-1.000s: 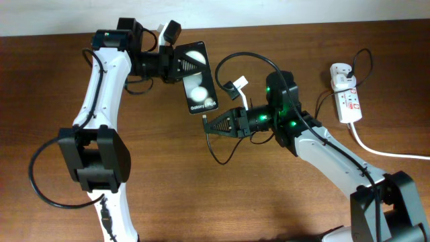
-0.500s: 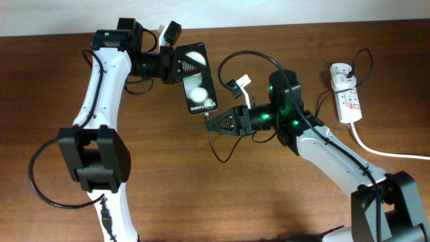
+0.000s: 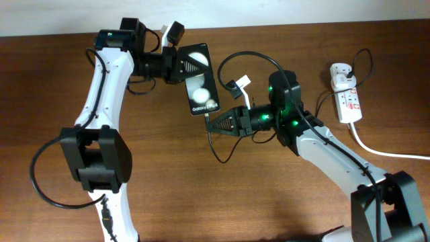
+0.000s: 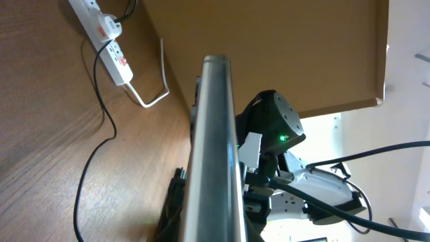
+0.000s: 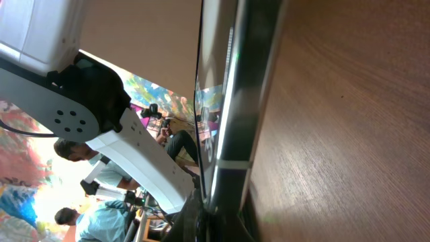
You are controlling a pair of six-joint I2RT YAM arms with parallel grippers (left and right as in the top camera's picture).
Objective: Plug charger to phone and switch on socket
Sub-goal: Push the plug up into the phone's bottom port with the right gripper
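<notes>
At the phone base, charger plug, closer than before

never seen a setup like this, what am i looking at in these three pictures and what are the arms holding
These are two robot arms at a wooden table, each ending in a two-finger gripper. One picture looks down from above; the other two come from cameras on the wrists, so they show things very close and edge-on.

The left gripper holds the phone, a black one, by its upper end. The right gripper holds the plug end of the charger, a thin black cable, right at the phone's lower edge; whether it is in cannot be told. The socket, a white power strip, lies at the far right.
</notes>
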